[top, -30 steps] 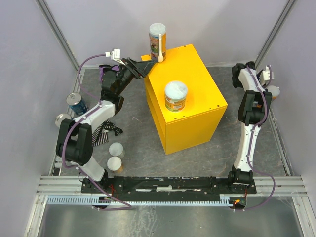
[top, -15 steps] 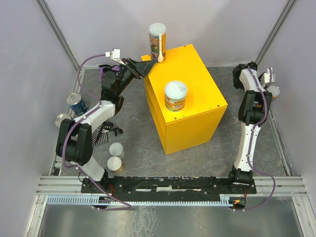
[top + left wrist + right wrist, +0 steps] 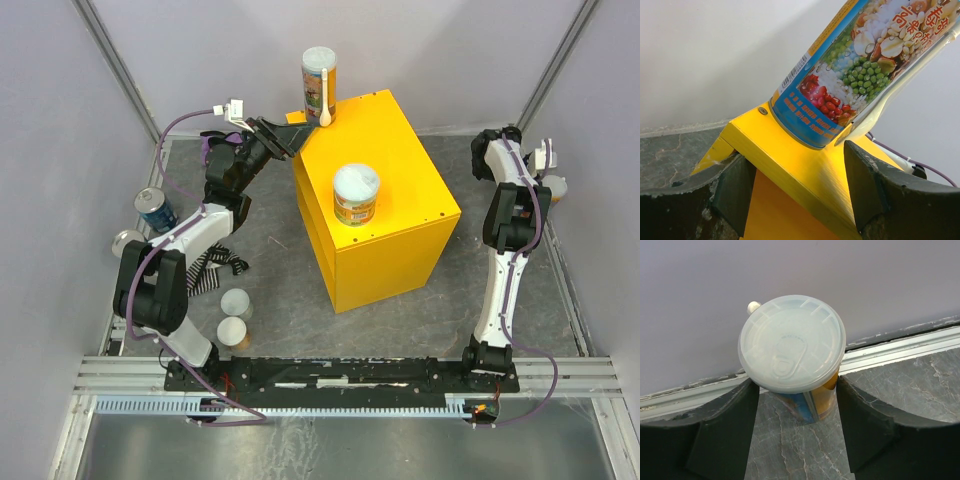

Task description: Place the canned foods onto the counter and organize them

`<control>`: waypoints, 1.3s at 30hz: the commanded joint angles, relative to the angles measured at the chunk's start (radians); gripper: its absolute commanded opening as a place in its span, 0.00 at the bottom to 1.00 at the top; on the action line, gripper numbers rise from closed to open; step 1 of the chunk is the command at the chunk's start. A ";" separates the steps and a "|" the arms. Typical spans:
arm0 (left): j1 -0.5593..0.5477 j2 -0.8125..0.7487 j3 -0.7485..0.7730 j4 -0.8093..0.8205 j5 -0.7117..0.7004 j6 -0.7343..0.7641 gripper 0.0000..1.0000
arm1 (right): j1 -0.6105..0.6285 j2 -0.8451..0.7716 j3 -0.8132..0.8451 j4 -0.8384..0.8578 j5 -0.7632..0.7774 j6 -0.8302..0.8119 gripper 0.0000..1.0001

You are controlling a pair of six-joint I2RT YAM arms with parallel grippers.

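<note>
Placed so far: two cans on top of the counter [image 3: 400, 160]. Tall tube [image 3: 319, 85] upright at the far-left corner, base close to the edge. Short tub [image 3: 355, 194] upright near the front-left corner.

Left on the table: five.
- Blue tin [image 3: 155, 209] and silver-topped tin [image 3: 127, 240] at far left.
- Two pale-lidded tubs [image 3: 236, 303] near the left arm's base, just beside the striped cloth [image 3: 205, 270].
- One wall-side can [image 3: 791, 342] against the right wall.

Judged under half done; no arrangement on top yet.

Left gripper [image 3: 796, 155]: jaws apart, straddling the counter corner below the tall tube, holding nothing.

Right gripper [image 3: 796, 385]: jaws apart on either side of the wall-side can, from above. Contact: cannot tell.

Hard to make out:
- Wall-side can mostly hidden behind the right arm in the top view; label largely covered by the lid in the wrist view.
- Tall tube's top cut off in the left wrist view.
- Counter's hollow side not seen.
</note>
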 commanded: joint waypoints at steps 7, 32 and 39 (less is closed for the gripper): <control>0.009 0.058 -0.068 -0.108 0.067 0.137 0.74 | 0.002 -0.069 -0.075 0.123 0.023 -0.124 0.58; 0.015 -0.012 -0.073 -0.130 -0.020 0.090 0.74 | 0.147 -0.238 -0.138 0.396 0.059 -0.568 0.82; 0.014 -0.048 -0.057 -0.182 -0.139 0.069 0.73 | 0.125 -0.335 -0.136 0.445 -0.053 -0.656 0.83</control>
